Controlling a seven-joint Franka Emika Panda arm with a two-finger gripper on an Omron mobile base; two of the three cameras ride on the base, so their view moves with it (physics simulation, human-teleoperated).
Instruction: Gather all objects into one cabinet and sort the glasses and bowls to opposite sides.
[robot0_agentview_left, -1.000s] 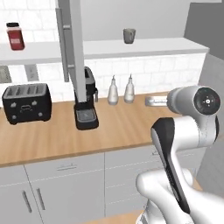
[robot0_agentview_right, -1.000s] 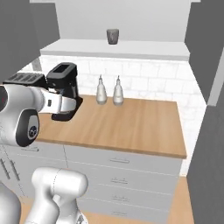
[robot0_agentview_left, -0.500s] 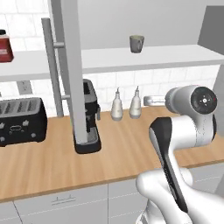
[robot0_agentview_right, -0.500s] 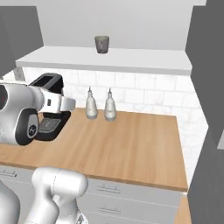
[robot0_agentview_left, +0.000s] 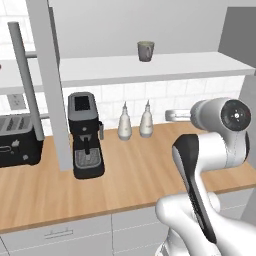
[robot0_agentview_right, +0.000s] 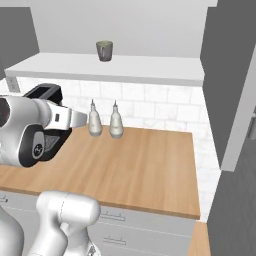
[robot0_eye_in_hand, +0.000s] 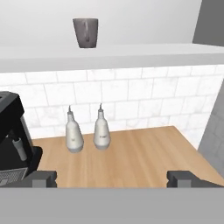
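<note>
The pincer (robot0_eye_in_hand: 112, 178) hangs above the wooden counter (robot0_eye_in_hand: 144, 153), its two dark fingertips (robot0_eye_in_hand: 41, 178) spread wide apart with nothing between them. Near the centre of the hand view, two pale, pear-shaped bottles (robot0_eye_in_hand: 74, 136) stand side by side against the white tile wall. A black coffee machine (robot0_agentview_left: 85, 135) sits at 9 o'clock of them, with a black toaster (robot0_agentview_left: 19, 140) farther on at the left base view's edge. On the white shelf (robot0_agentview_right: 125, 67) above stands a small grey cup (robot0_agentview_right: 104, 50), at 12 o'clock. No bowl can be picked out here.
</note>
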